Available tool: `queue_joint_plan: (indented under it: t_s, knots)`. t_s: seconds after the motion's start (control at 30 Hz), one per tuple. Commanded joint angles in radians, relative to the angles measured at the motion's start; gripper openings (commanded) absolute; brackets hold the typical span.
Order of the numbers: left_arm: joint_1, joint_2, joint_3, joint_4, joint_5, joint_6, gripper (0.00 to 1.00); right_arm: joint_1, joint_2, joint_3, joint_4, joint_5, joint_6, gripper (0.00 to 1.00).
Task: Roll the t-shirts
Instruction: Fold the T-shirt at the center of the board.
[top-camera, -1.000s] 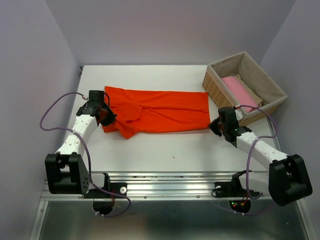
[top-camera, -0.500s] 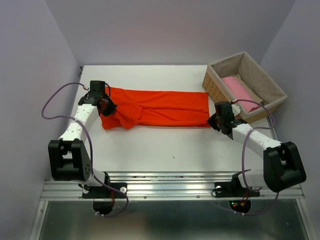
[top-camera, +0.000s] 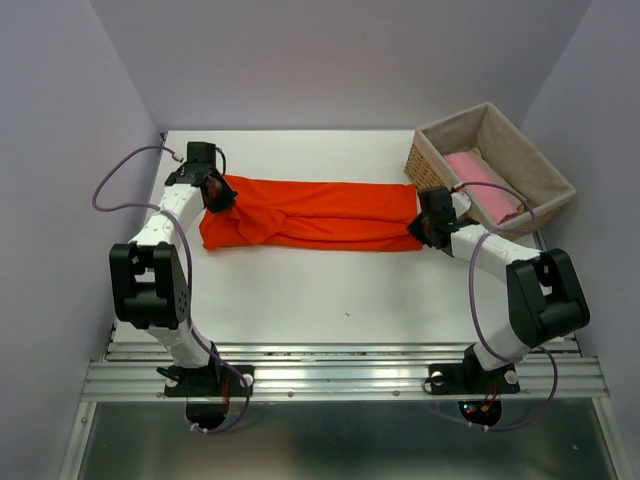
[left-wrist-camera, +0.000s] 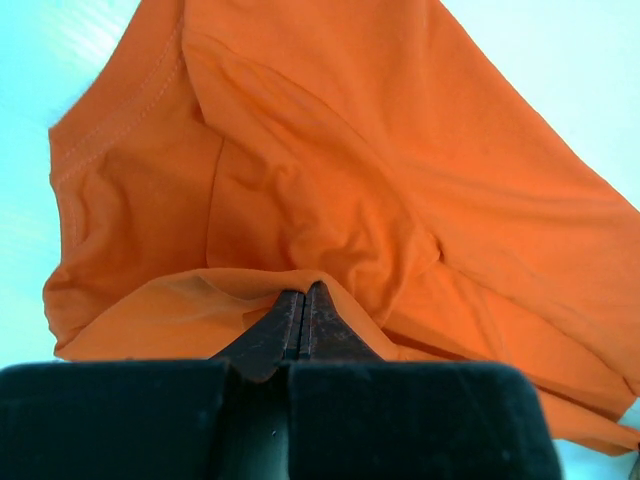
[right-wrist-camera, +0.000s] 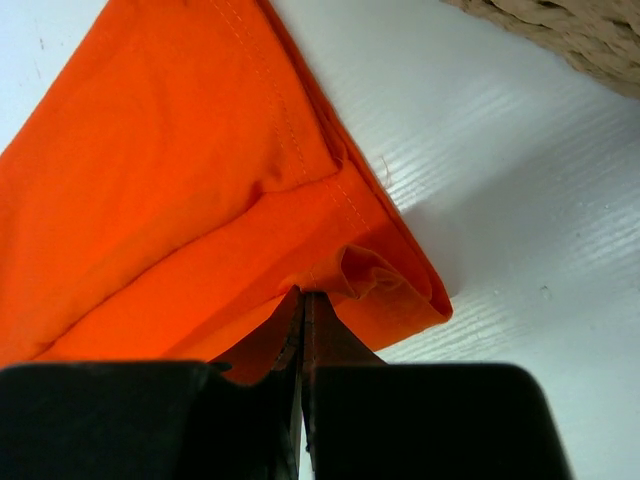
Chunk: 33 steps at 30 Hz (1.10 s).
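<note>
T-shirt (top-camera: 320, 213) folded narrower, end effectors (left-wrist-camera: 303, 295) (right-wrist-camera: 301, 298) pinching both end edges

A white table (top-camera: 330, 290) carries a bright orange-red cloth t-shirt (top-camera: 320, 212), folded long across mid-frame, and a rectangular woven wicker basket (top-camera: 432, 172) at upper right.

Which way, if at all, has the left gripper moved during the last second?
Yes. In the top view the left gripper moved away from the metal rail, toward the table far edge, its jaws shut on the orange t-shirt.
</note>
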Motion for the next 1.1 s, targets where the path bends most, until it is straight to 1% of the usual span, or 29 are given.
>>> queue_joint_plan:
  t_s: [0.0,0.13,0.5,0.53,0.6,0.63,0.67,0.7,0.73,0.77,0.83,0.97,1.07]
  knots:
    - [0.005,0.028,0.087,0.009,-0.051,0.034,0.0,-0.016,0.027,0.065,0.035,0.051,-0.017,0.01]
    - [0.005,0.067,0.136,0.004,-0.054,0.043,0.0,-0.025,0.055,0.083,0.034,0.05,-0.017,0.01]
    - [0.007,0.184,0.213,0.019,-0.057,0.053,0.0,-0.035,0.135,0.155,0.063,0.048,-0.038,0.01]
    - [0.007,0.196,0.222,0.016,-0.055,0.057,0.0,-0.044,0.139,0.162,0.066,0.045,-0.043,0.05]
    - [0.005,0.248,0.282,-0.023,-0.049,0.08,0.08,-0.044,0.144,0.177,0.077,0.024,-0.061,0.22]
    - [0.005,0.265,0.329,-0.042,-0.04,0.094,0.22,-0.044,0.141,0.18,0.078,0.004,-0.08,0.34]
    - [0.005,0.285,0.348,-0.065,-0.028,0.106,0.3,-0.044,0.136,0.182,0.095,-0.01,-0.094,0.41]
    - [0.005,0.288,0.364,-0.07,-0.031,0.122,0.36,-0.044,0.12,0.175,0.103,-0.03,-0.109,0.46]
    - [0.005,0.282,0.374,-0.068,-0.034,0.126,0.48,-0.044,0.11,0.174,0.104,-0.047,-0.135,0.5]
    - [0.005,0.275,0.387,-0.064,-0.037,0.131,0.53,-0.044,0.101,0.168,0.109,-0.077,-0.149,0.51]
    - [0.004,0.243,0.4,-0.059,-0.066,0.139,0.55,-0.044,0.072,0.143,0.111,-0.107,-0.164,0.52]
    - [0.004,0.186,0.43,-0.085,-0.14,0.155,0.55,0.008,0.032,0.103,0.111,-0.137,-0.193,0.5]
    - [0.004,0.14,0.396,-0.088,-0.137,0.165,0.55,0.073,0.057,0.12,0.095,-0.174,-0.216,0.48]
